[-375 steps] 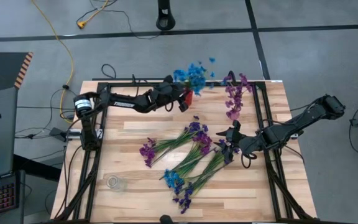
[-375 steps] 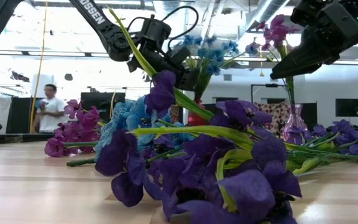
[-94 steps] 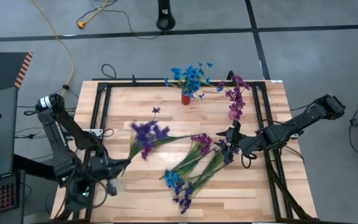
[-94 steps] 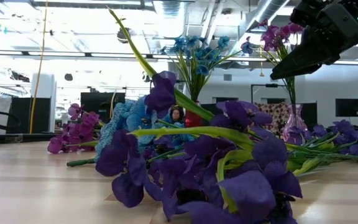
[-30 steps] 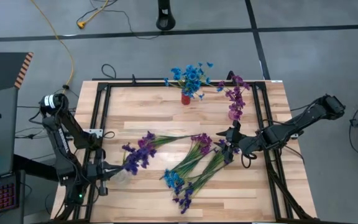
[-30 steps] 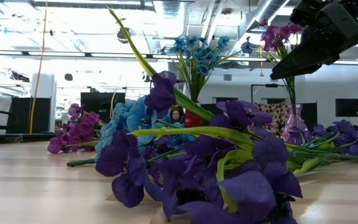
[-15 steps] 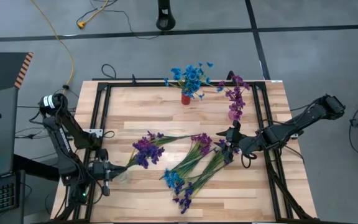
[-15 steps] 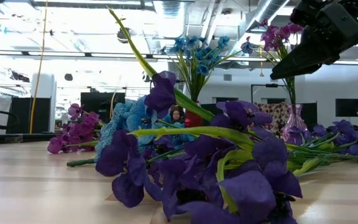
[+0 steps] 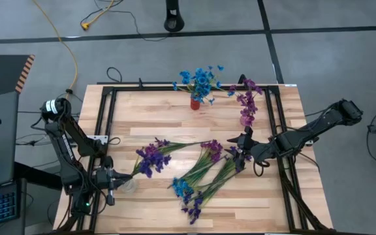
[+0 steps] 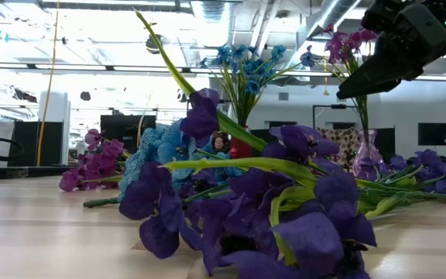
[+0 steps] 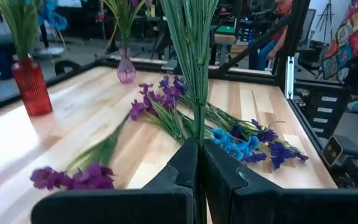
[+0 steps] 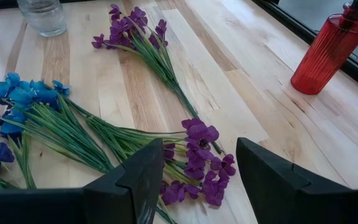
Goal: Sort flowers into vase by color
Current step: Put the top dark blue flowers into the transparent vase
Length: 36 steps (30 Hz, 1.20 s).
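My left gripper (image 9: 114, 179) stands near the table's front left corner, shut on a bunch of dark violet flowers (image 9: 149, 159). A clear glass vase (image 9: 128, 185) stands right beside it. My right gripper (image 9: 243, 149) hovers open over the loose flowers (image 9: 204, 163) that lie flat on the wood at mid table, touching none; violet blossoms (image 12: 197, 134) lie below its fingers. A magenta-purple bunch (image 12: 135, 25) lies near the glass vase (image 12: 42, 15). Blue flowers stand in a red vase (image 9: 195, 102) and magenta ones in a pink vase (image 9: 245, 119) at the far edge. My left gripper (image 11: 199, 149) pinches several thin green stems (image 11: 197, 130) together between its two fingers (image 11: 182, 165). The fingers come roughly level from the table's left and lie across the stems. The stems rise from the fingers and fan out, and the blossoms are lifted clear of the table.
A black metal frame (image 9: 103, 130) rims the table on all sides. Blue (image 9: 181, 188) and dark indigo (image 9: 193, 210) blossoms lie near the front edge. The far left part of the table top (image 9: 142, 114) is bare wood. A person shows far behind the table (image 10: 221, 142).
My left gripper has moved to the table's front left and then picked up its bunch. The violet blossoms have been lifted off the table. The right arm has kept still.
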Tool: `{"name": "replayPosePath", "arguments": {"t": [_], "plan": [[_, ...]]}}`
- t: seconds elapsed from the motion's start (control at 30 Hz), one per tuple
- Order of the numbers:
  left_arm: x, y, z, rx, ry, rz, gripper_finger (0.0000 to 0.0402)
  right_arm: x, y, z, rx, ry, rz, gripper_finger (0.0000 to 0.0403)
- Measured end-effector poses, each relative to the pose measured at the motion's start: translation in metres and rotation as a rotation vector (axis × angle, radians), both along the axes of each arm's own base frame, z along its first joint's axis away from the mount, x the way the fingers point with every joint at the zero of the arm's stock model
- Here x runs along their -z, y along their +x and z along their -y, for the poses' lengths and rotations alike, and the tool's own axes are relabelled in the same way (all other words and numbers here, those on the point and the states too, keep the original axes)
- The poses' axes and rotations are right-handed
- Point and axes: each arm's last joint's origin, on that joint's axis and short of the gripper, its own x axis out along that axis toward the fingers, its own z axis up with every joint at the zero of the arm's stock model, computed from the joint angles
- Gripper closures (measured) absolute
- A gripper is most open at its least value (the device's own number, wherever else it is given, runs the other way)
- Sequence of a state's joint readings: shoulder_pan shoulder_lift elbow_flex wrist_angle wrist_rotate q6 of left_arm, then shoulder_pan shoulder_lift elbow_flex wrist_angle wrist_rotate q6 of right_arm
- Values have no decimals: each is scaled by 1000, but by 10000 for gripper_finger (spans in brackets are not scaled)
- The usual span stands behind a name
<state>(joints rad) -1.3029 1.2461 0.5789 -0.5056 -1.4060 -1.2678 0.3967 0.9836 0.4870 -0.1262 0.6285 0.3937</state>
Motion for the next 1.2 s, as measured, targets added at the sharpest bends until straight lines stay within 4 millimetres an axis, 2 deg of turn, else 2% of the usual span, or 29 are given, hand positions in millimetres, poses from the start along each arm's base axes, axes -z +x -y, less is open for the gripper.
{"name": "replayPosePath", "arguments": {"t": [0.2,0.57,0.87,1.2], "plan": [[1,0,1,12,-56,-41,401,0,0,0,0,0,0,172],[2,0,1,31,12,-69,395,0,0,0,0,0,0,172],[2,0,1,32,-20,-75,399,0,0,0,0,0,0,172],[2,0,1,27,-58,-72,374,0,0,0,0,0,0,172]]}}
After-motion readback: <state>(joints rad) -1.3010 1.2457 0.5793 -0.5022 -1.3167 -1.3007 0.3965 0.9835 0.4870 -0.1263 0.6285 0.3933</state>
